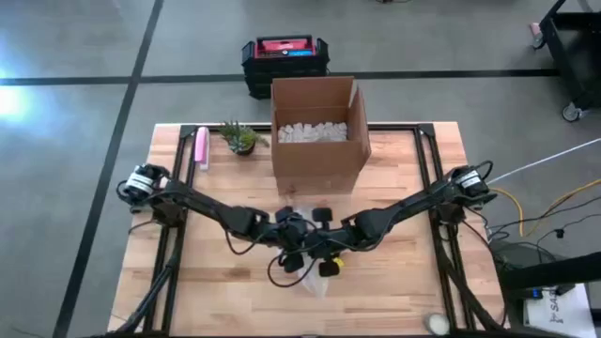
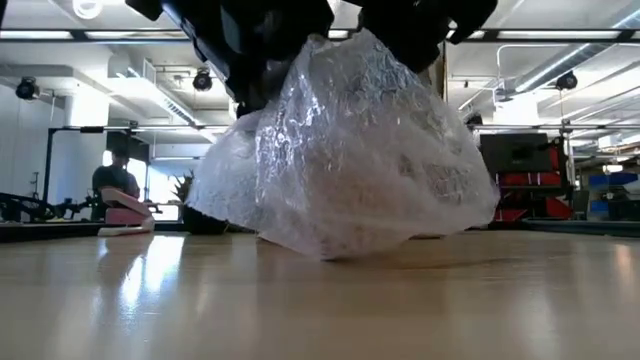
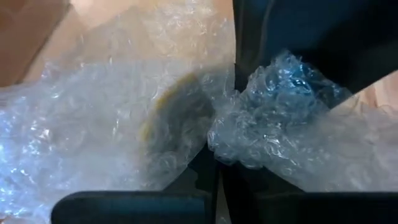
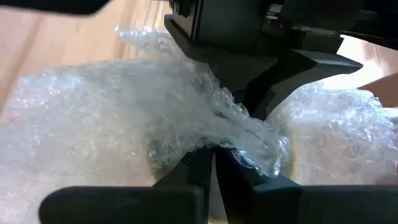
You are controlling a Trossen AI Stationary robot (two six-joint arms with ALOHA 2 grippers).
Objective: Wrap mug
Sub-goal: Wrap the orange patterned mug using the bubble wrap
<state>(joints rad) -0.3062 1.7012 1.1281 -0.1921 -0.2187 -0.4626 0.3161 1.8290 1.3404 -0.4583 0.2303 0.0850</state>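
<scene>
Bubble wrap (image 2: 345, 160) bundles the mug (image 3: 177, 121) near the table's (image 1: 394, 282) front-middle. Left claw (image 3: 214, 163) and right claw (image 4: 214, 152) are each clamped on it.

Grey concrete floor (image 1: 75, 141), ceiling strip lights (image 2: 130, 35)

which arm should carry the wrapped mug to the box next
Hard to call, slightly the right. Both the left gripper and right gripper are shut on bubble wrap; the cardboard box sits just ahead of both.
</scene>
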